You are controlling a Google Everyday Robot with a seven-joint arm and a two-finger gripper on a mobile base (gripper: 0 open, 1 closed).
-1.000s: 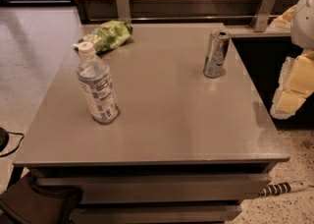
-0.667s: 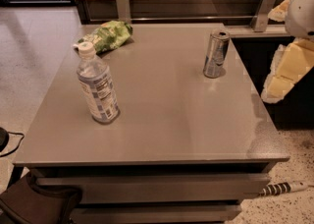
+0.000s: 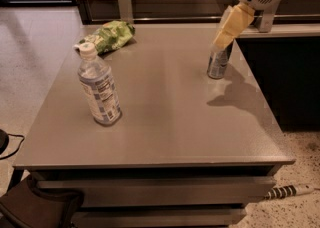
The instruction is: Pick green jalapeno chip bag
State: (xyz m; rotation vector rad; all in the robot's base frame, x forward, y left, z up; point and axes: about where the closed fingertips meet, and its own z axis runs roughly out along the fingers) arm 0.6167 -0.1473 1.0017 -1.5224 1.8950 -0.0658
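The green jalapeno chip bag (image 3: pixel 108 36) lies flat at the far left corner of the grey table (image 3: pixel 165 122), bright green with pale patches and wrinkled foil. My gripper (image 3: pixel 227 31) hangs from the white arm at the upper right, its cream-coloured fingers pointing down and left, in front of the top of the silver can (image 3: pixel 218 61). It is far to the right of the bag and holds nothing.
A clear plastic bottle (image 3: pixel 99 88) with a white cap stands upright at the front left of the table. The silver can stands near the right edge. A dark counter (image 3: pixel 280 72) adjoins the table on the right. A wood-panelled wall runs behind.
The arm has swung left from the table's right side over the table, so the gripper now hangs above the can. The bag, bottle and can have not moved.
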